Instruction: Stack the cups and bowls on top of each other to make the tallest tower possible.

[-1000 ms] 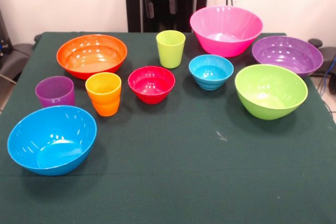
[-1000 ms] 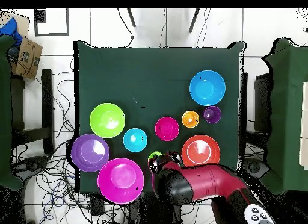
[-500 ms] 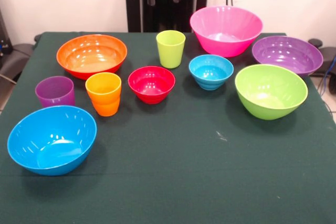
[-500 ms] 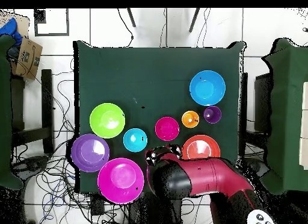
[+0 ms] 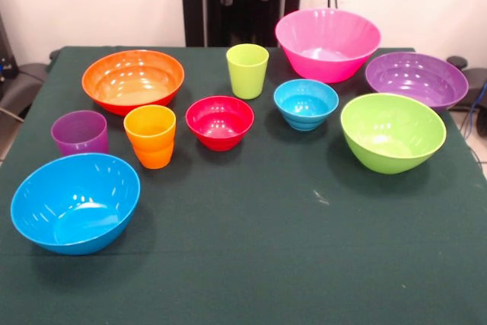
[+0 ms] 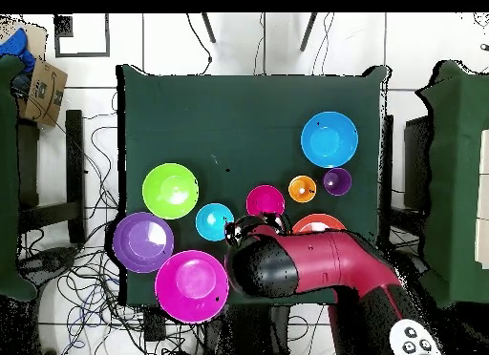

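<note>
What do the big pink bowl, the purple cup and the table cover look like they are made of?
The big pink bowl looks like glossy moulded plastic: bright highlights run along its inner wall. The small purple cup seems to be translucent plastic, since its wall lets some light through. The dark green table cover looks like matte cloth, perhaps felt: it shows no shine, only faint specks.

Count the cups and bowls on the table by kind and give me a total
Cups: 3, lime green, orange, purple
Large bowls: 5, pink, orange, blue, lime green, purple
Small bowls: 2, red, light blue
Total: 10
</note>
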`<state>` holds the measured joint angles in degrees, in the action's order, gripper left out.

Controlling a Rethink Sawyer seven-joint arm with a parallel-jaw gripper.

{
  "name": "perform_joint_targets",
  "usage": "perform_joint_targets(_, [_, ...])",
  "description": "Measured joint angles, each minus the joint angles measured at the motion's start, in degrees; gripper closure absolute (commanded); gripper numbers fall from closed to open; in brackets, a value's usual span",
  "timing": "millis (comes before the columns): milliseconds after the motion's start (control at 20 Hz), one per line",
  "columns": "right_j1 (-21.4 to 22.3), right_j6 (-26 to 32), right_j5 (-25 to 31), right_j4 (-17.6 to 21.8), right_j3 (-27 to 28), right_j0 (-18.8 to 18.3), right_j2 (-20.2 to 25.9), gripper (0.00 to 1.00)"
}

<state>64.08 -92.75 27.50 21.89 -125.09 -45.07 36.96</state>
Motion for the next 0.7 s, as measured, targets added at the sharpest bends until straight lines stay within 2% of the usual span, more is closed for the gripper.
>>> perform_joint_targets(400, [-0.39, 0.00, 0.64, 0.11, 3.02, 0.02, 0.85, 0.00])
perform_joint_targets(700, [-2.38, 0.00, 0.66, 0.19, 5.07, -0.08, 0.97, 0.00])
